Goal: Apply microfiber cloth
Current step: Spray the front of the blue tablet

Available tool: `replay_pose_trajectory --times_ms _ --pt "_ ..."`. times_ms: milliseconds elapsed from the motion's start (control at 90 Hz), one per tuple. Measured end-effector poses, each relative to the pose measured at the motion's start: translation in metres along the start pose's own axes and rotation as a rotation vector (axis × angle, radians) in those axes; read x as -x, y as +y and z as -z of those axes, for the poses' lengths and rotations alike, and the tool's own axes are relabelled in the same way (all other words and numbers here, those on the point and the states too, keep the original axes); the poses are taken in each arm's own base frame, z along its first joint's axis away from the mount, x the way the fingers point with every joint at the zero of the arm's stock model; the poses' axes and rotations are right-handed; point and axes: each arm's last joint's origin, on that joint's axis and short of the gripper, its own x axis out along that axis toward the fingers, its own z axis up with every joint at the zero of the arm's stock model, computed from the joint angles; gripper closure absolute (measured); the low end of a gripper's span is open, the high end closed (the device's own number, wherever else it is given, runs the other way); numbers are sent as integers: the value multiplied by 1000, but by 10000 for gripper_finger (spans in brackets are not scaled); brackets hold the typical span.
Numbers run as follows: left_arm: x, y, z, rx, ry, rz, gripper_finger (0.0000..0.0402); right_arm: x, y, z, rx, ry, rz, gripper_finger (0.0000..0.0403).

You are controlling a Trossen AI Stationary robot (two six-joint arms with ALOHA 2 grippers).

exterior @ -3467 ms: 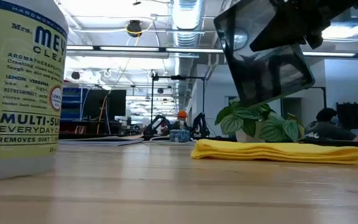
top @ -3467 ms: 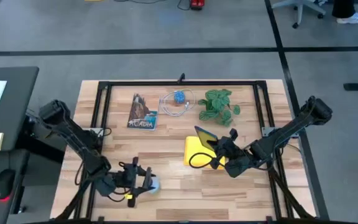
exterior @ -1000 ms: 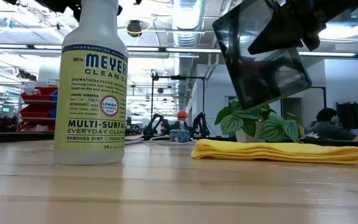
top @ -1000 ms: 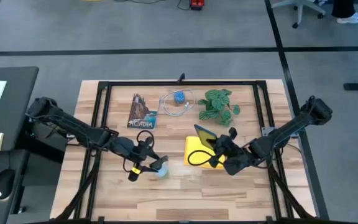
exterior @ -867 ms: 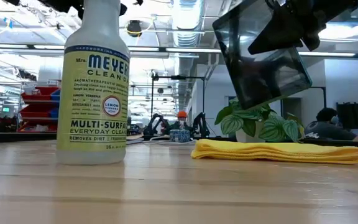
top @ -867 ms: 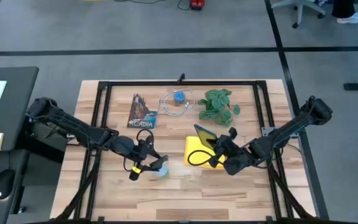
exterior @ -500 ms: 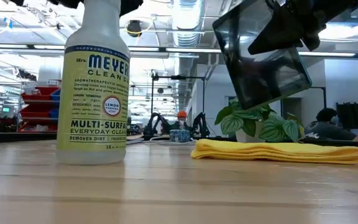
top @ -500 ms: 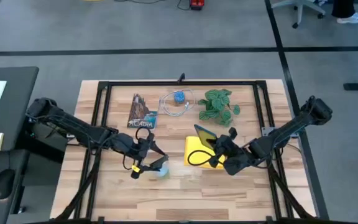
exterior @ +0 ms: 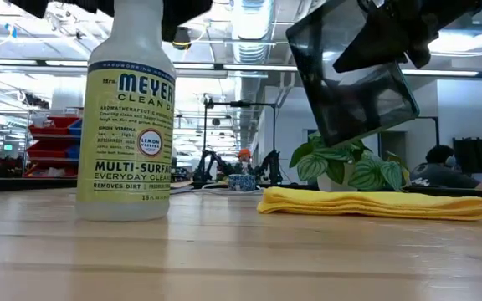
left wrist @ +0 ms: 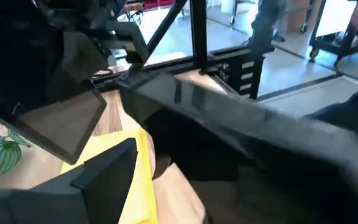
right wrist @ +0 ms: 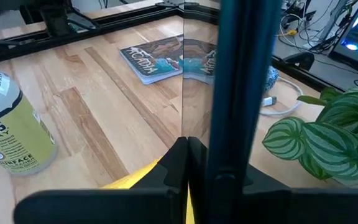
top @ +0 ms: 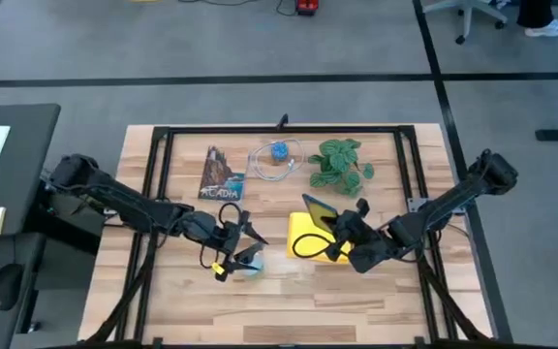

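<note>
A: Lying flat on the bench (top: 279,301), the microfiber cloth (exterior: 375,203) sits folded toward the right side, in front of the potted plant (top: 341,163). Where is the right end effector?

B: The right end effector (top: 340,231) hangs above the cloth, clamped on the dark tablet (exterior: 354,75). The tablet is held tilted in the air, its lower edge clear of the yellow fabric in the low view.

A: And the left one?

B: The left end effector (top: 243,242) is at the top of the spray bottle (exterior: 125,125), which stands upright on the bench, well to the left of the cloth. In the high view its 2 fingers look spread, 1 on each side of the bottle's head; I cannot tell whether they touch it.

A: Anything else on the bench?

B: An Acadia book (top: 222,174) lies at the far left, with a coiled cable and small blue object (top: 277,155) between it and the plant.
</note>
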Motion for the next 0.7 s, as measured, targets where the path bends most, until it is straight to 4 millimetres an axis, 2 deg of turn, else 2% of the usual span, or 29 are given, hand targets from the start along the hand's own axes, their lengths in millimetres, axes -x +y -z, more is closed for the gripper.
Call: replay_pose_trajectory --times_ms 322,700 --pt "-3 0 -3 -43 -49 -7 91 1 3 -3 -22 -23 -23 383" --pt "-3 0 -3 -35 -52 -5 123 16 19 -19 -29 -217 -28 385"
